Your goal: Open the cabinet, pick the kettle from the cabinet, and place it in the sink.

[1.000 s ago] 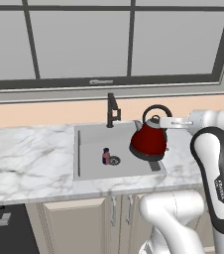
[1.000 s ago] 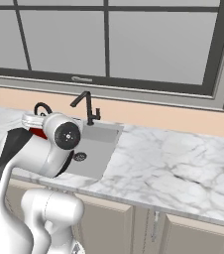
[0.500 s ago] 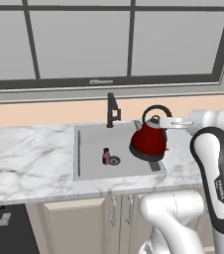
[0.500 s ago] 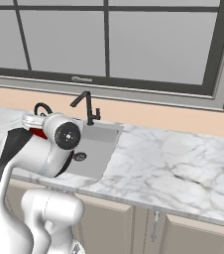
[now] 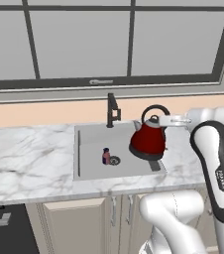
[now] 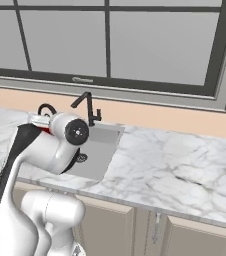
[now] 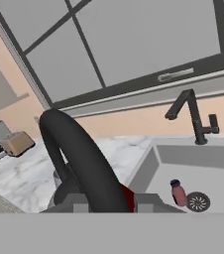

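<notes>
The red kettle [image 5: 147, 141] with its silver lid sits low over the right end of the grey sink [image 5: 91, 141], and I cannot tell whether it touches the bottom. My gripper [image 5: 169, 119] comes in from the right and is shut on the kettle's black loop handle [image 5: 155, 108]. In the hand view the handle [image 7: 79, 154] arches up between the fingertips [image 7: 74, 201] of my gripper [image 7: 109, 202], with a sliver of the red kettle [image 7: 127, 196] below it. The arm hides most of the kettle [image 6: 45, 108] in the right base view. The cabinet is out of view.
A dark faucet [image 5: 112, 110] stands at the basin's back rim. A small pinkish bottle [image 5: 105, 156] stands by the drain [image 7: 198, 201]. White marble counter [image 5: 25, 158] runs both sides of the sink [image 6: 101, 145]. A toaster [image 7: 17, 143] sits further along the counter. Base cabinets [image 5: 74, 223] lie below.
</notes>
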You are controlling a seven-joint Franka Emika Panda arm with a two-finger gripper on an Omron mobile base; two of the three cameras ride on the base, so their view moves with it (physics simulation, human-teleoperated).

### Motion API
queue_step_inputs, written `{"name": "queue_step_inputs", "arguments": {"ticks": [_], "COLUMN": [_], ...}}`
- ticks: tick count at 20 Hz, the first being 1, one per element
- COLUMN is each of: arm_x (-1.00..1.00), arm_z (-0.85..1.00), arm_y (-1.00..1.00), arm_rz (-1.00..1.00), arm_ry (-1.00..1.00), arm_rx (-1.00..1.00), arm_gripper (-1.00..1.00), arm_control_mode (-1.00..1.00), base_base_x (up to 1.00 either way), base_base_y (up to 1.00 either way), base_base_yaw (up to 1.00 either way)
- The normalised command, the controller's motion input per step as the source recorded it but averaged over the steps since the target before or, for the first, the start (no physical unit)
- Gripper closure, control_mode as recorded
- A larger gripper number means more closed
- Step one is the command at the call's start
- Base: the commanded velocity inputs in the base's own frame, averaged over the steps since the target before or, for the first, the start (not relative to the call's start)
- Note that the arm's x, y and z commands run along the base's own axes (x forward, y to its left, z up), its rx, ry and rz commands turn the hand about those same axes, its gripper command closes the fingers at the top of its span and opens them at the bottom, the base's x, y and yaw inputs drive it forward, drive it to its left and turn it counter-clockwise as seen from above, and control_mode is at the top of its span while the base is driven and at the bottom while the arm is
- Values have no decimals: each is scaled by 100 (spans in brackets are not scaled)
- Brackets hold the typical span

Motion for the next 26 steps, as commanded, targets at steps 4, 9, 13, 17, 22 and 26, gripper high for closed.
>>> {"name": "queue_step_inputs", "arguments": {"ticks": [4, 9, 13, 17, 22, 26], "arm_x": [19, 3, 7, 20, 26, 29], "arm_z": [-2, -14, -17, -20, -22, -25], "arm_y": [-19, -17, -20, -10, -1, 1], "arm_rz": [13, 15, 3, 0, 0, 0], "arm_ry": [5, 3, 0, 0, -2, -4], "arm_rx": [0, -4, -1, 0, 0, -1], "arm_gripper": [100, 100, 100, 100, 100, 100], "arm_control_mode": [-100, -100, -100, -100, -100, -100], "base_base_x": [0, 0, 0, 0, 0, 0], "base_base_y": [0, 0, 0, 0, 0, 0], "base_base_yaw": [0, 0, 0, 0, 0, 0]}}
